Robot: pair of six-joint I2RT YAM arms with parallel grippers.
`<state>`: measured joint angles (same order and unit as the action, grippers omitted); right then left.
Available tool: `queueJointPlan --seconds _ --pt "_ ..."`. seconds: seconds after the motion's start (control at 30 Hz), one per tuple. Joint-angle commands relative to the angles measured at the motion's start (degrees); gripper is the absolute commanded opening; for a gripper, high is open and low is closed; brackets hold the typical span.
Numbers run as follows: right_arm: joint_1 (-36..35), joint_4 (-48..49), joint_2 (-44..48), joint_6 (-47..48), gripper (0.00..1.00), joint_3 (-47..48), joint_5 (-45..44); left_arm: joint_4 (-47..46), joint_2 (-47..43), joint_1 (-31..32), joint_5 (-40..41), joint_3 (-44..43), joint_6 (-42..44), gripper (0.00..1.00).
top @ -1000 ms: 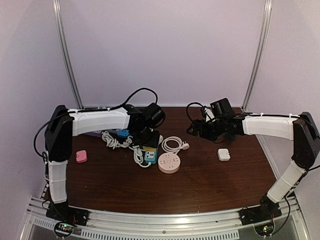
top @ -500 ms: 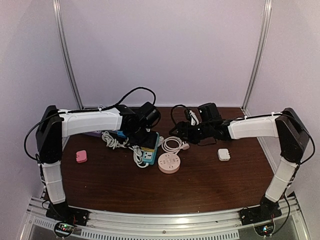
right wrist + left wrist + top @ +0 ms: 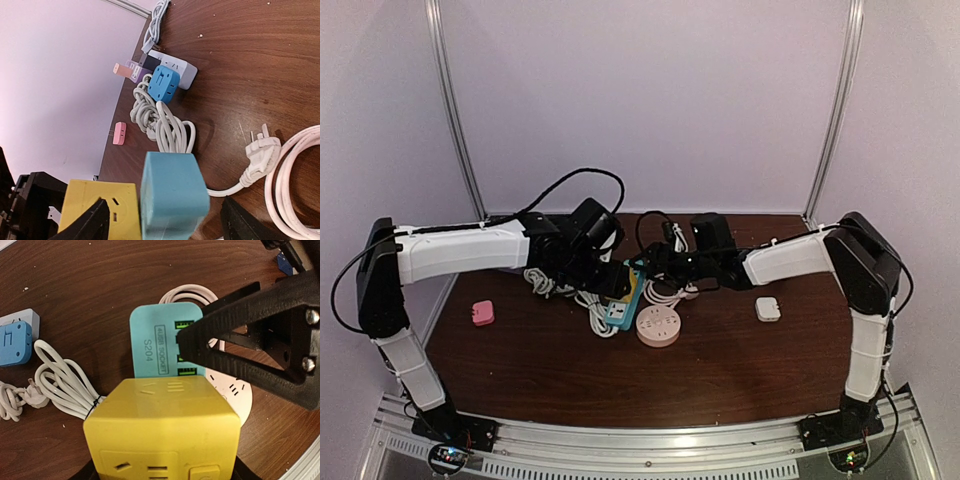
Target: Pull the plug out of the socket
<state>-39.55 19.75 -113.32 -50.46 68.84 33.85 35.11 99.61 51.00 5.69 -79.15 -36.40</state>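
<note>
Swung in since a second ago, my right fingers (image 3: pixel 95 222) open astride teal power strip, left fingers (image 3: pixel 90 474) gripping yellow cube (image 3: pixel 160 430) plug seated on it.

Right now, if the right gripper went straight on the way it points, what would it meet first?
The teal power strip: it sits between the open fingers of the right gripper, directly ahead and close. The yellow cube joined to it lies off that line, though depth is hard to judge.
</note>
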Motion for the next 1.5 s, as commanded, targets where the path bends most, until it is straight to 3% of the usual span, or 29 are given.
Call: queueJointPlan --seconds 0.0,0.17,0.4,0.7,0.8,1.47 --pt "-1.04 3.87 -1.22 -2.52 0.73 2.08 0.60 -5.46 -3.28 0.41 -3.20 0.84 2.02 0.18" --pt "-1.09 5.89 -2.36 -4.45 0.52 1.95 1.23 -6.36 -4.06 0.41 -3.40 1.01 2.57 0.17" --pt "-1.65 6.49 -3.52 -5.39 0.47 2.52 2.52 -6.81 -4.55 0.41 -2.67 0.99 3.10 0.18" --pt "-1.82 5.24 -3.64 -4.72 0.09 2.46 0.82 -5.52 -4.93 0.41 -4.49 0.32 3.40 0.17" --pt "-1.82 3.18 -3.67 -2.96 0.02 2.57 -1.30 -4.13 -6.04 0.34 -4.53 0.32 3.49 0.18" --pt "-1.74 8.05 -4.07 -6.06 0.00 -3.71 -3.35 -2.12 -13.23 -2.94 -7.54 2.22 4.12 0.19"
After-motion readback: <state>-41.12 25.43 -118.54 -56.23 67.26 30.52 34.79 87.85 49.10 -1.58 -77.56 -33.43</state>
